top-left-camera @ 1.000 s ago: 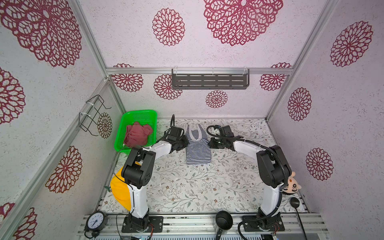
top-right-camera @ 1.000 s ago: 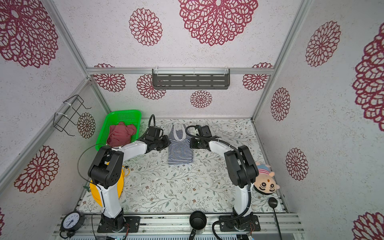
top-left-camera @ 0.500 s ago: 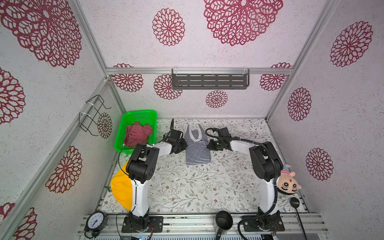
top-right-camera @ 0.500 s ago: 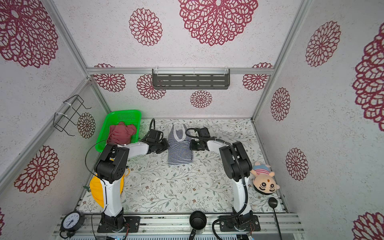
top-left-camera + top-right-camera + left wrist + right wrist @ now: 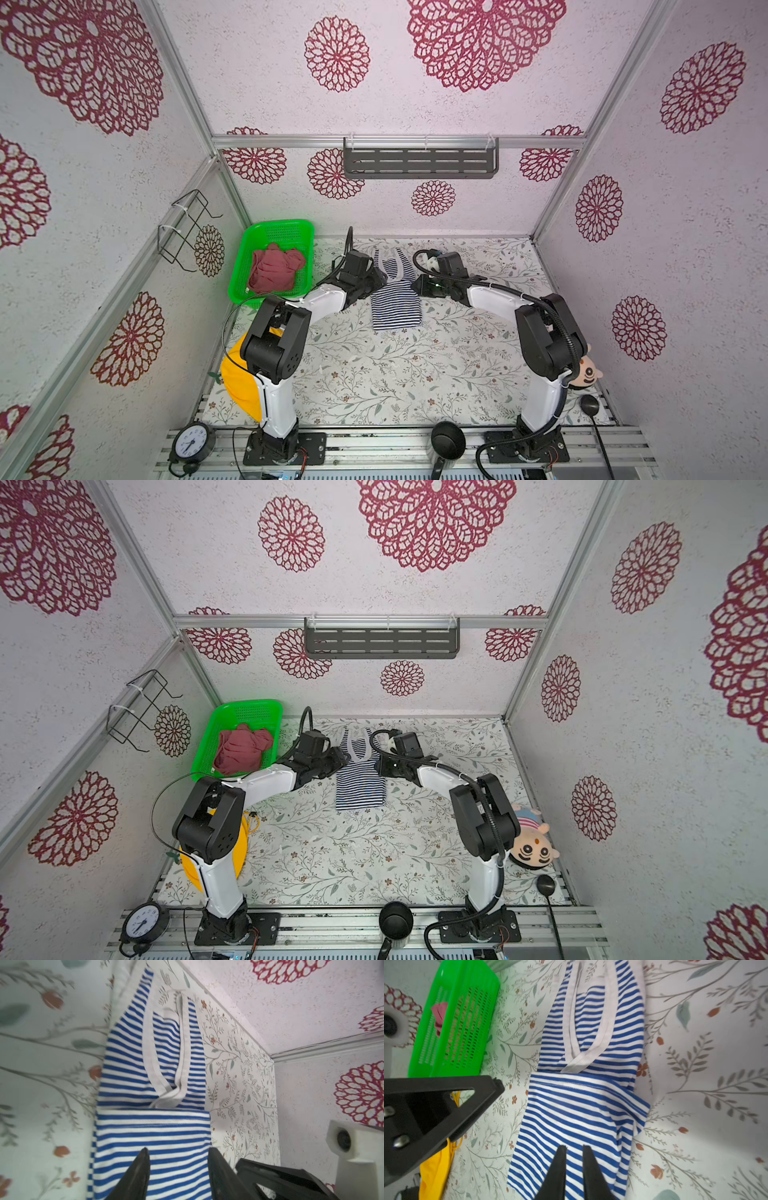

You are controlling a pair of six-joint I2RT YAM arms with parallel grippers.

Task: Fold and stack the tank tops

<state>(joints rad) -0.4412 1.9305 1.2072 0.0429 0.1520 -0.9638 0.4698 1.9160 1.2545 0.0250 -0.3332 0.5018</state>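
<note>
Status: the navy-and-white striped knit tank top (image 5: 395, 305) lies flat on the floral-print table cover (image 5: 395, 374), at the middle toward the back wall, straps pointing at the wall. We see it in both top views (image 5: 359, 787). Its lower part is folded up over the body, and the hem edge runs straight across just under the white-trimmed neckline (image 5: 166, 1093). On the right wrist view, one corner of the folded layer (image 5: 639, 1109) is rumpled and sticks out past the side edge.

The left gripper (image 5: 177, 1150) sits low over the top's left edge. Its jaws are clearly apart with stripes visible between them, and nothing is gripped.

The right gripper (image 5: 574, 1147) is at the top's right edge. Its jaws are a narrow slit apart with fabric showing through the gap, and we see no cloth pinched.

The two grippers flank the top (image 5: 378, 280) (image 5: 417, 286).

The plain dusty rose-red tank top (image 5: 274, 272) is bunched up, unfolded, inside the green perforated plastic basket (image 5: 286, 226) at the back left, well apart from the striped one.

The yellow cloth hat (image 5: 239, 382) is at the table's left edge, by the left arm's base.
</note>
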